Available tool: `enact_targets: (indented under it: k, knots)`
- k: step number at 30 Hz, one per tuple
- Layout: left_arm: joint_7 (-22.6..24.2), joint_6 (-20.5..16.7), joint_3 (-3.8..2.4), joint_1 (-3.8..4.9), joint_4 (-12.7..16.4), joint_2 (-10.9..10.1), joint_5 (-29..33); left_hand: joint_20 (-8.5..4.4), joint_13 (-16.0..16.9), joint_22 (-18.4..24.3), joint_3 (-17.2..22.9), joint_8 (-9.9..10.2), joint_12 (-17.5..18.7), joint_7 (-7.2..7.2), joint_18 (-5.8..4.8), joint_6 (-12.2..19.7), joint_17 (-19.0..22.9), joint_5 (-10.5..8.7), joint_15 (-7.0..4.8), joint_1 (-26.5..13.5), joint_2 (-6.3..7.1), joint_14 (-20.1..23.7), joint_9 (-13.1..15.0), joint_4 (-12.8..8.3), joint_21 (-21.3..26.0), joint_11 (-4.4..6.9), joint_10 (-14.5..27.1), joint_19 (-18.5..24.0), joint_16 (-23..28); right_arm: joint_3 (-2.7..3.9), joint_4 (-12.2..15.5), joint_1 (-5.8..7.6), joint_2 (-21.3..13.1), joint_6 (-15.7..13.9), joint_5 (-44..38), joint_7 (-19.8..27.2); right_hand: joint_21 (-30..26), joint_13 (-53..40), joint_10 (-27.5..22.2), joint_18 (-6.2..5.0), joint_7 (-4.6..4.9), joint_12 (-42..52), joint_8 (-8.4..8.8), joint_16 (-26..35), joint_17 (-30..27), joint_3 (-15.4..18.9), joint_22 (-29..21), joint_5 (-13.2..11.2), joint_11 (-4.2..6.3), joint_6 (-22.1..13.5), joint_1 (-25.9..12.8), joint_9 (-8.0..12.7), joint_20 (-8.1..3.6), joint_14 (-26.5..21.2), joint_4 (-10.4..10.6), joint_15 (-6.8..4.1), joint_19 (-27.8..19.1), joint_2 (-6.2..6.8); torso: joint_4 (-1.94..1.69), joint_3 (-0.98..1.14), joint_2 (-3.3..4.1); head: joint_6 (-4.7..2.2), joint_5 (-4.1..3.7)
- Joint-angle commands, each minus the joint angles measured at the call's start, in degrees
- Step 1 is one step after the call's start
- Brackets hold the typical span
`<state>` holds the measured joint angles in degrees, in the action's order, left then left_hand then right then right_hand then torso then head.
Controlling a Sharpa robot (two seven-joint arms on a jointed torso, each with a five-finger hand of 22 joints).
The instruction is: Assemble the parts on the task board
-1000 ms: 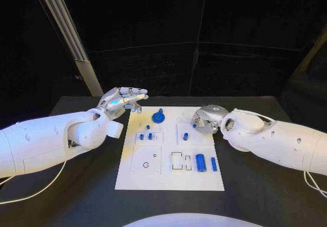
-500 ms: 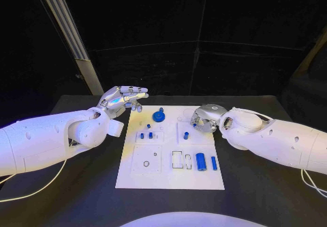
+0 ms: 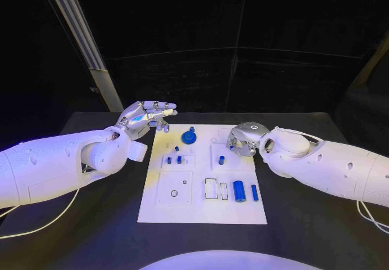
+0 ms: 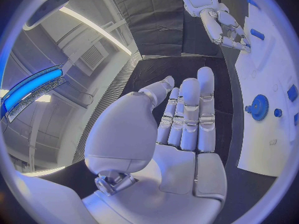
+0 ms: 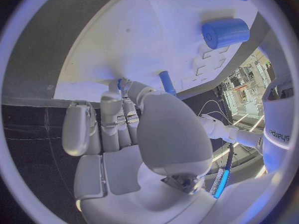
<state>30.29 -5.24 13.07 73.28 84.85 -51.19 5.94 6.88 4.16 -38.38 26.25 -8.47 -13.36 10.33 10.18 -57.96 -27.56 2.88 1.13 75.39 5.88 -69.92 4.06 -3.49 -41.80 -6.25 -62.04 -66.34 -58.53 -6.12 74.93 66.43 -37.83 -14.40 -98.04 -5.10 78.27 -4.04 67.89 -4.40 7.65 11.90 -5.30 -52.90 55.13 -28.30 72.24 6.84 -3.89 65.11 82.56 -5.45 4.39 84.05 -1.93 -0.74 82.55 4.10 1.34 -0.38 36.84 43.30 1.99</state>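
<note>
White task board (image 3: 203, 211) flat mid-desk, with blue parts: gear (image 3: 189, 138) at far end, small pegs (image 3: 173, 161) in a recessed plate, upright pin (image 3: 220, 161), thick cylinder (image 3: 239, 192) and slim bar (image 3: 254, 194) lying nearer. Black desk (image 3: 308, 225), dark curtained room. Left robot hand (image 3: 148, 117) raised beyond board's far left corner, fingers spread, empty. Right robot hand (image 3: 245, 140) curled over board's right side, pinching something small and blue (image 5: 121, 83); cannot tell what.

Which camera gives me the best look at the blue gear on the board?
The head view: the blue gear sits unobstructed at the task board's far edge, seen from above. The left wrist view shows it near the circle's rim, bent by the fisheye. The right wrist view offers nothing clear of it.
</note>
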Motion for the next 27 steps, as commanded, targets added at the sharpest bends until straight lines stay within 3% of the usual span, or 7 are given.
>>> enact_targets:
  k: [1, 14, 21, 27]
  knots:
    - [0.31, 0.70, -0.04, 0.08, 0.15, -0.06, 0.27, 0.13, -0.04, 0.06, -0.23, -0.23, -0.30, 0.05, 0.35, -0.18, 0.04, 0.18, 0.10, 0.03, -0.46, 0.37, -0.09, -0.01, 0.23, 0.05, -0.05, 0.36, 0.28, -0.17, 0.12, -0.17, -0.13, -1.19, -3.00, -2.22, 0.44, -0.11, 0.64, 0.77, 0.09, -0.07, -0.09, -0.02, -0.13, -0.53, 0.27, -0.09, 0.27, 0.48, 0.23, -0.06, 0.04, 1.40, -0.31, -0.50, 0.38, -0.37, 0.05, -0.01, -0.03, 0.07, 0.00]
    - [0.28, 0.73, -0.04, 0.08, 0.03, -0.25, 0.27, 0.13, -0.05, 0.15, -0.43, -0.24, -0.36, 0.09, 0.34, -0.14, 0.13, 0.18, 0.12, 0.01, -0.48, 0.44, -0.10, -0.02, 0.37, 0.02, 0.02, 0.37, 0.33, -0.15, 2.23, -0.19, -1.54, -7.21, -0.75, -1.29, 1.09, -0.09, 0.72, 0.90, 0.18, -0.51, 0.14, 0.02, -0.34, -0.80, 1.11, 0.19, 0.20, 0.56, -0.86, -0.10, 0.17, 1.18, -0.49, -0.52, 0.49, 0.15, 0.00, 0.00, -0.04, 0.14, -0.03]
    - [0.25, 0.85, -0.04, 0.08, -0.24, -0.20, 0.27, 0.15, -0.07, 0.22, -0.57, -0.25, -0.41, 0.12, 0.34, -0.10, 0.19, 0.18, 0.15, -0.05, -0.55, 0.48, -0.11, 0.03, 0.47, -0.01, 0.09, 0.37, 0.36, -0.13, 3.15, -0.19, -2.70, -8.77, 0.69, -1.26, 1.35, -0.08, 0.73, 0.96, 0.18, -0.62, 0.20, -0.20, -0.21, -0.86, 1.47, 0.29, 0.20, 0.56, -1.10, -0.10, 0.18, 1.20, -0.53, -0.52, 0.59, 0.27, -0.01, 0.03, -0.05, 0.17, 0.15]
    - [0.25, 0.85, -0.04, 0.08, -0.44, -0.26, 0.27, 0.15, -0.07, 0.22, -0.57, -0.25, -0.41, 0.12, 0.34, -0.10, 0.19, 0.18, 0.15, -0.05, -0.55, 0.48, -0.11, 0.03, 0.47, -0.01, 0.09, 0.37, 0.36, -0.09, 5.49, -0.17, -4.57, -9.44, 1.68, -1.30, 1.54, -0.08, 0.75, 1.01, 0.17, -0.66, 0.22, -0.34, -0.10, -0.91, 1.74, 0.34, 0.21, 0.57, -1.14, -0.11, 0.19, 1.23, -0.58, -0.53, 0.69, 0.28, 0.02, 0.04, -0.06, 0.17, 0.28]
